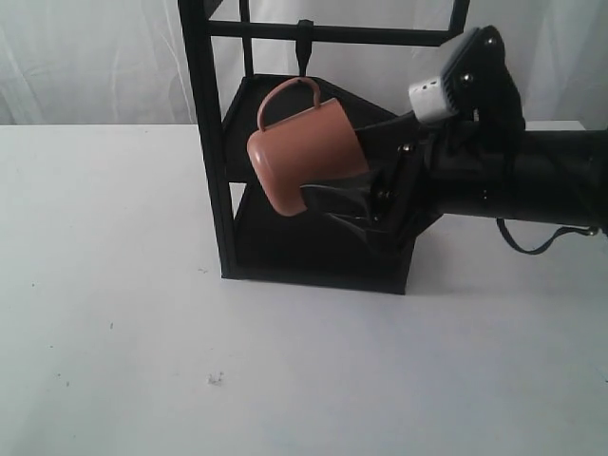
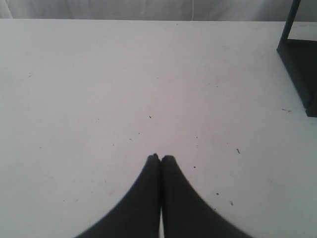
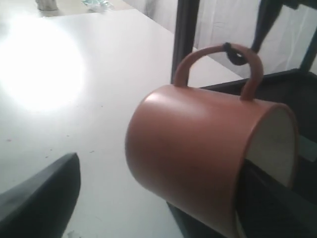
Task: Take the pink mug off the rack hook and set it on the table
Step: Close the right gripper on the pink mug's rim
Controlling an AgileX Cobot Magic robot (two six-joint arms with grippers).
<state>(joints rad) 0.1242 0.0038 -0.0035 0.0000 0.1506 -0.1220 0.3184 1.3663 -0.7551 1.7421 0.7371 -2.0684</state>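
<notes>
The pink mug (image 1: 306,152) (image 3: 198,158) hangs tilted, its cream mouth turned toward my right arm and its loop handle (image 3: 218,52) still caught on the rack hook (image 1: 304,55) (image 3: 234,53). That hook juts down from the crossbar of the rack (image 1: 211,152). My right gripper (image 1: 328,195) (image 3: 158,161) is open and straddles the mug's wall. One finger (image 3: 270,203) is inside the mouth, and the other finger (image 3: 42,198) stands well clear of the outside. My left gripper (image 2: 160,157) is shut and empty above the bare table (image 2: 124,74), out of the exterior view.
The rack's two black shelves (image 1: 313,247) sit right behind and under the mug. A corner of the rack's base (image 2: 299,64) lies off to one side of my left gripper. A black cable (image 1: 532,245) loops under the right arm. The white table (image 1: 114,285) spreads in front, with tiny specks.
</notes>
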